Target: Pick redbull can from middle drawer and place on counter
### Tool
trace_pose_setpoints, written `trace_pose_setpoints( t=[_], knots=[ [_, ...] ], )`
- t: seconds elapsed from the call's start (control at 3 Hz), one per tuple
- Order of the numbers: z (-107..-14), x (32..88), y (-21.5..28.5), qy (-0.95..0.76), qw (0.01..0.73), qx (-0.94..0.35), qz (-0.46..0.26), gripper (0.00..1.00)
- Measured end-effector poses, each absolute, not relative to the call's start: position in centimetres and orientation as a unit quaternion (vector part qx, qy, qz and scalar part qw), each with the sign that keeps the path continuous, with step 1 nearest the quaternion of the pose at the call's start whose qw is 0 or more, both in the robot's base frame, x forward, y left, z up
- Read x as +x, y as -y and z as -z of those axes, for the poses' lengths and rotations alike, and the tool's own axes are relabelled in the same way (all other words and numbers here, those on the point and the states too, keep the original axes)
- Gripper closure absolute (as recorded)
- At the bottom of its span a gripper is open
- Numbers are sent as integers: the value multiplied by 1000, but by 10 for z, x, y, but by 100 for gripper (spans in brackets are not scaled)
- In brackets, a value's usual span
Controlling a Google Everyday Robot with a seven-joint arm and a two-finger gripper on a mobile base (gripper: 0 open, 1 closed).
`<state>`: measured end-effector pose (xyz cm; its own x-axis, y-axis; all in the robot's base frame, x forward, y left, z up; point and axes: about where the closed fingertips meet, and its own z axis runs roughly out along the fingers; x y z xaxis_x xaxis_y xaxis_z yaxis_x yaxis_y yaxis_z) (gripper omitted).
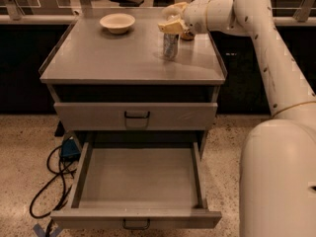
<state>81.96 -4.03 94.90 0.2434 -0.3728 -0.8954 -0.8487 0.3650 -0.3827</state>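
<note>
My gripper (pixel 170 26) sits right at the top of the can (pixel 170 47). It reaches in from the can's right at the end of my arm (pixel 261 48). It is clamped on the can.

The can stands upright on the counter (pixel 123 58), toward the back right part of it, with its base on the grey surface. Left of the can and a bit farther back, well apart from it, a pale bowl (pixel 117 22) also rests on the counter. Just behind the can to the right, something brown (pixel 187 35) peeks out from under my wrist; most of it is hidden.

Below the can, under the counter, one drawer (pixel 136 116) is closed, with a dark loop handle in the middle of its front. Lower still, the middle drawer (pixel 138 179) is pulled far out toward the camera, showing its smooth grey floor. Far down to the left of the can, a dark cable (pixel 63 189) loops over the speckled floor.
</note>
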Motion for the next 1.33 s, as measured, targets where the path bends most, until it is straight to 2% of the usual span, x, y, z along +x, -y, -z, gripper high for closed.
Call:
trace_pose_setpoints(
  t=[0.33,1.33],
  knots=[
    [-933,817,31,-585,578,-528,-211,82],
    [-933,817,30,-585,578,-528,-211,12]
  ],
)
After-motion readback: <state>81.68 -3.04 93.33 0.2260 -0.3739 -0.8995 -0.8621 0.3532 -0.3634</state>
